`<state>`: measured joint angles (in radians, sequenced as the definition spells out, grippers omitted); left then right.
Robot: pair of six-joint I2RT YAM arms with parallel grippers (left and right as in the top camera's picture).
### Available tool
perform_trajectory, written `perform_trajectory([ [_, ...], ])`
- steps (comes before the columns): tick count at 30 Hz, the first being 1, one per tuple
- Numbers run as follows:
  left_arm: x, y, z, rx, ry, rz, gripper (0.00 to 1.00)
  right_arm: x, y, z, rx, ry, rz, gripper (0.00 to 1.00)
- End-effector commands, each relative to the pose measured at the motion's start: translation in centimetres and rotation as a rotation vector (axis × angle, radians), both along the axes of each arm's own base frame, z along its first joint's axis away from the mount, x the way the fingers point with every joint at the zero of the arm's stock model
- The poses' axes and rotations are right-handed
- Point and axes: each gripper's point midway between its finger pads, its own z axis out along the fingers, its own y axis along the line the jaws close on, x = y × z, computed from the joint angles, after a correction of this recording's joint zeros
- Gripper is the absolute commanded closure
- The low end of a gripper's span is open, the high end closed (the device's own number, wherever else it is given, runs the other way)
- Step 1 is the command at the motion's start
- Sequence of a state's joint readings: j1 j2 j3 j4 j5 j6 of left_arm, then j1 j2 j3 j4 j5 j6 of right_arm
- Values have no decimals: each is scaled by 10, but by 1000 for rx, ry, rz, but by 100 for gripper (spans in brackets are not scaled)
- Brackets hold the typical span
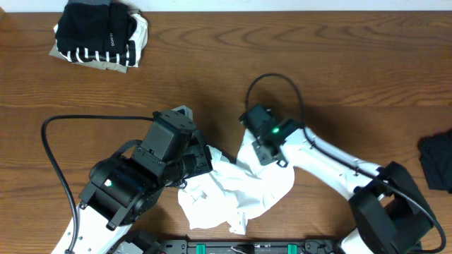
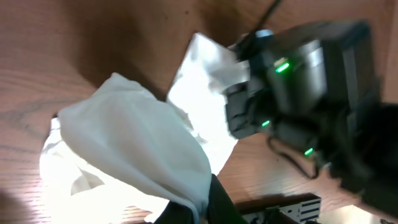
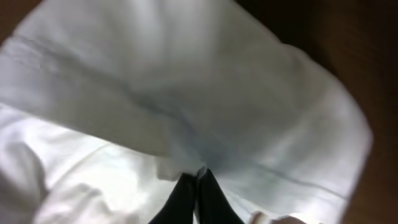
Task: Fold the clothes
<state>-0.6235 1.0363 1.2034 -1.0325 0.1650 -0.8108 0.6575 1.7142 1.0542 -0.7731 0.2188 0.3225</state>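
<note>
**Desk:** Where the two arms meet by the near edge of the table point(image 1: 212, 70), what do we see?

**Photographer:** We see a white shirt point(image 1: 240, 194) lying crumpled on the wood. It is bunched into loose folds, with one flap pointing at the near rim. From the left wrist we see part of it raised in a rounded, brightly lit hump, the rest trailing onto the table behind.

**Desk:** And how do we describe the arms?

**Photographer:** We have the left arm coming in bent from the near left corner, its wrist turned toward the centre. The left claw point(image 1: 212, 159) sits at the shirt's left edge, pressed together on the cloth, which hangs from its dark fingers point(image 2: 221, 205). The right arm stretches low across the table from the near right corner. The right claw point(image 1: 268, 156) is at the shirt's upper right edge. Its fingers point(image 3: 180, 205) are pressed together too, with a fold of white fabric pinched at the tips.

**Desk:** Anything else we should name?

**Photographer:** We note a folded pile point(image 1: 99, 32) of black, striped and beige in the far left corner. A black garment point(image 1: 438, 162) lies at the right edge. Both are well apart from the shirt.
</note>
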Motion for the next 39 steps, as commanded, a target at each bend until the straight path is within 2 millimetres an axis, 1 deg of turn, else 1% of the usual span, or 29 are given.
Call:
perform_trajectory([
  [1, 4, 5, 6, 23, -31, 8, 94, 35, -23, 23, -4, -77, -144, 99],
  [5, 5, 7, 6, 34, -34, 16, 94, 58, -57, 43, -18, -99, -258, 99],
  [10, 5, 9, 4, 43, -34, 21, 94, 75, -106, 59, -44, -111, -401, 99],
  [16, 12, 15, -2, 95, -41, 52, 94, 78, -165, 60, -49, -106, -592, 99],
  [19, 14, 14, -11, 115, -14, 50, 94, 76, -195, 60, -52, -101, -689, 99],
  [21, 16, 13, -17, 131, 7, 48, 94, 74, -210, 59, -51, -97, -731, 99],
  [28, 26, 6, -42, 205, 66, 10, 94, 59, -251, 59, -60, -74, -892, 99],
  [31, 31, 3, -49, 235, 63, -30, 94, 51, -266, 60, -44, -60, -980, 99],
  [33, 36, 0, -50, 239, 45, -52, 94, 49, -271, 63, -21, -55, -1006, 99],
  [35, 44, -6, -46, 227, 7, -69, 94, 49, -272, 68, 10, -62, -1018, 99],
  [39, 57, -15, -36, 186, -61, -71, 94, 50, -272, 85, 47, -106, -1024, 99],
])
